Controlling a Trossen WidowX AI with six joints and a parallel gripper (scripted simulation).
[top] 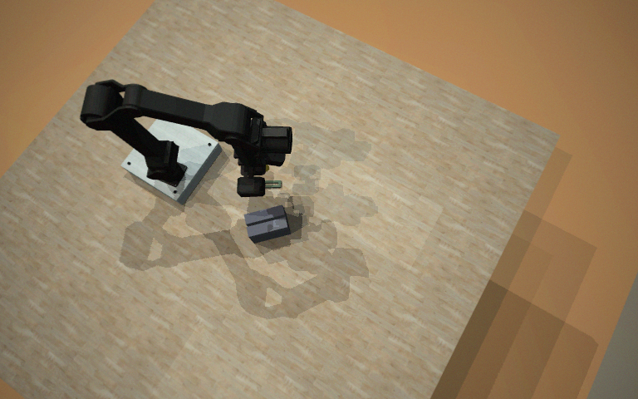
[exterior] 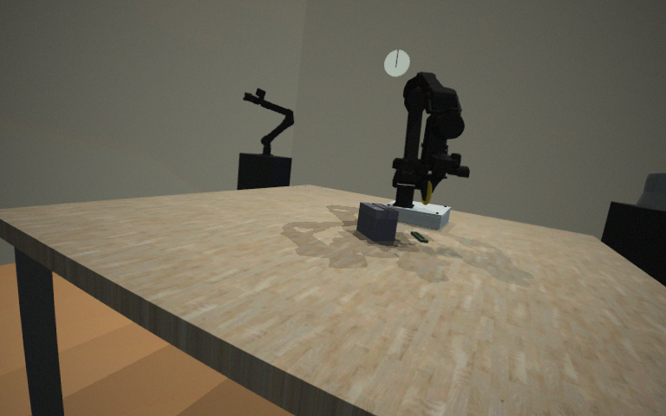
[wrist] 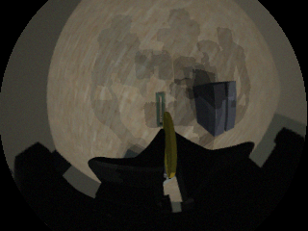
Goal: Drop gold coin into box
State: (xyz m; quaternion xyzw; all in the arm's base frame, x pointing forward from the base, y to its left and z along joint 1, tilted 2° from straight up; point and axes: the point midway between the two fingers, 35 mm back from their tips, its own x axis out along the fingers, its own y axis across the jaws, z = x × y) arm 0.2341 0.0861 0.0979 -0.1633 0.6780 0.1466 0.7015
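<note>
Grey walls stand behind the wooden bench (exterior: 245,274). The claw (exterior: 427,191) hangs clamped on the gold coin (exterior: 429,192). Below it lies the green holder (exterior: 420,236), with the grey box (exterior: 376,221) just beside.

One coin (wrist: 169,141), one holder (exterior: 419,236), one box (top: 267,223)

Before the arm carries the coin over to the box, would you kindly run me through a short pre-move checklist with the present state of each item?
1. Coin held: ok. The gripper is shut on it, edge-on in the wrist view.
2. Coin out of its holder: ok. In the exterior view the coin hangs well above the dark-green holder, which lies on the table.
3. Box standing with its slot facing up: ok.
4. Coin over the slot: not ok. In the top view the gripper is beside the box, not above it.
5. Coin plane in line with the slot: cannot tell.
6. Coin seated squarely between the fingers: cannot tell; the contact is too small to judge.
</note>
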